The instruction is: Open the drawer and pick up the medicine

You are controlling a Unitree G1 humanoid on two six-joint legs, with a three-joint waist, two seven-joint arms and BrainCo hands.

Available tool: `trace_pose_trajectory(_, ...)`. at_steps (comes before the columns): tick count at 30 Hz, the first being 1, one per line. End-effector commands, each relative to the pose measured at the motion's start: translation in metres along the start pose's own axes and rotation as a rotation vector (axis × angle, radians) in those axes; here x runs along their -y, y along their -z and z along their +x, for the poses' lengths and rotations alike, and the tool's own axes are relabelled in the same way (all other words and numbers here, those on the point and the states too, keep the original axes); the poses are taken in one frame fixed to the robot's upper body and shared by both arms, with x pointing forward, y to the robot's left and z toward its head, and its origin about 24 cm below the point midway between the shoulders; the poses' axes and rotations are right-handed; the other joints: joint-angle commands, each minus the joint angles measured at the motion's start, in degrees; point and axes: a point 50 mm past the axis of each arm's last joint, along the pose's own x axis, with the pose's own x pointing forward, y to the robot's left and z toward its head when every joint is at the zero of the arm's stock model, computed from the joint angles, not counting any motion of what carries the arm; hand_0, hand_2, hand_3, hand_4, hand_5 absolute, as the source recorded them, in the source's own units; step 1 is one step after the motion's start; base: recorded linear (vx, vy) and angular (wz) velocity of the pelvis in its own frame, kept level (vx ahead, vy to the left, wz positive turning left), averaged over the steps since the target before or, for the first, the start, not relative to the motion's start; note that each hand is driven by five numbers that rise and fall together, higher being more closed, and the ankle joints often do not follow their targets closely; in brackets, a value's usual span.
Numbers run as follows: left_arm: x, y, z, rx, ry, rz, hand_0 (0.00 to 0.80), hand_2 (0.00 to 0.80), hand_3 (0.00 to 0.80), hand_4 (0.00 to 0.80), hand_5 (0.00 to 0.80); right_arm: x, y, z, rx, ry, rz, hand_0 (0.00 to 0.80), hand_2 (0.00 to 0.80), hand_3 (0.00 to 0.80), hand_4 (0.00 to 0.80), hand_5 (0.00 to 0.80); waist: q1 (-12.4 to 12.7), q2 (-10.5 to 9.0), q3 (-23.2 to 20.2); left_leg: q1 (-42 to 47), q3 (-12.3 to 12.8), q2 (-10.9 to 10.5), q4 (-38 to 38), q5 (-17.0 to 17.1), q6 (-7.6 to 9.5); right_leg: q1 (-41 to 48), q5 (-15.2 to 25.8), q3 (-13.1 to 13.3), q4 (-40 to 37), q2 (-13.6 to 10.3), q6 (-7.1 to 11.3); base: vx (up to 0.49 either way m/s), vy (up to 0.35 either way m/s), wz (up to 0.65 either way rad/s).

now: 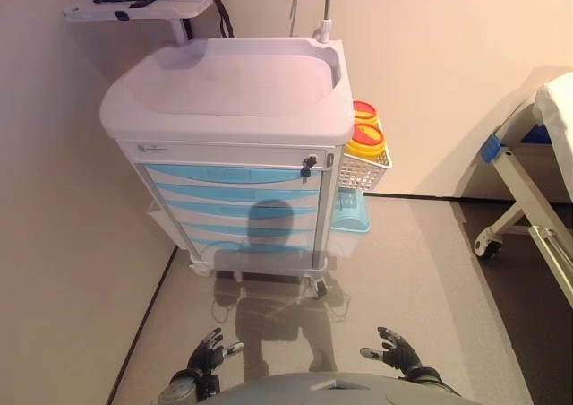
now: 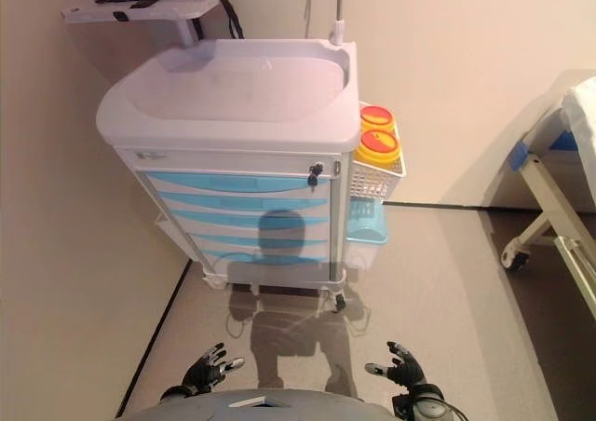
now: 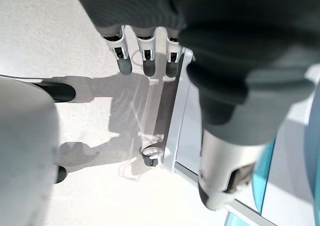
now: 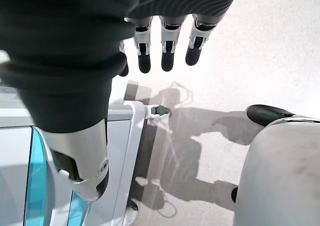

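Observation:
A white medical cart [image 1: 228,91] stands ahead against the wall, with several light blue drawers [image 1: 235,175] down its front, all shut. A small key lock [image 1: 307,165] sits at the top right of the drawer stack. No medicine shows in any view. My left hand [image 1: 208,353] hangs low at the bottom left, fingers relaxed and empty. My right hand [image 1: 394,348] hangs low at the bottom right, fingers relaxed and empty. Both hands are well short of the cart. The cart's base and a caster [image 3: 151,156] show past my left hand's fingers [image 3: 148,56].
A white wire basket [image 1: 365,166] on the cart's right side holds two yellow bins with red lids [image 1: 366,136]; a light blue bin [image 1: 351,213] hangs below. A side shelf [image 1: 143,4] sticks out at the top left. A bed frame with a wheel [image 1: 489,241] stands at the right.

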Motion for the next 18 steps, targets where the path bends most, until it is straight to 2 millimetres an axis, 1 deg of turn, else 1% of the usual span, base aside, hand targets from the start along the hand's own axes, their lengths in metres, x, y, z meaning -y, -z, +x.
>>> trace_pose_trajectory(1, 0.004, -0.028, 0.009, 0.102, 0.039, 0.051, 0.000, 0.000, 0.000, 0.000, 0.000, -0.001, -0.023, 0.009, 0.072, -0.024, -0.027, 0.000, 0.000, 0.000, 0.000, 0.000, 0.39, -1.72, 1.78, -0.21, 2.06, -2.99, 3.08, -8.03, 2.32, -1.21, -4.03, 0.13, 4.62, -0.54, 1.68, 0.000, 0.000, 0.00)
trace_pose_trajectory(4, 0.002, -0.029, 0.010, 0.104, 0.035, 0.035, 0.000, 0.000, 0.000, 0.000, 0.000, 0.000, -0.021, 0.009, 0.071, -0.027, -0.027, 0.000, 0.000, 0.000, 0.000, 0.000, 0.42, -1.99, 1.91, -0.04, 2.18, -2.94, 3.00, -8.19, 2.29, -1.07, -4.13, 0.12, 4.57, -0.49, 1.70, 0.000, 0.000, 0.00)
trace_pose_trajectory(10, -0.002, -0.023, 0.008, 0.085, 0.012, 0.003, 0.000, 0.000, 0.000, 0.000, 0.000, 0.001, -0.018, 0.008, 0.059, -0.024, -0.019, 0.000, 0.000, 0.000, 0.000, 0.000, 0.59, -2.15, 1.97, 0.20, 2.02, -3.09, 3.22, -8.52, 2.40, -0.69, -4.23, 0.22, 4.47, -0.61, 1.75, 0.036, 0.011, -0.02)
trace_pose_trajectory(18, -0.009, -0.019, 0.005, 0.096, -0.046, -0.025, 0.000, 0.000, 0.000, 0.000, 0.000, 0.004, -0.013, 0.005, 0.055, 0.006, 0.016, 0.000, 0.000, 0.000, 0.000, 0.000, 0.64, -2.13, 2.16, -0.17, 1.78, -3.48, 4.08, -8.91, 2.61, -0.86, -3.91, 0.28, 4.51, -1.17, 2.05, 0.070, 0.055, 0.00)
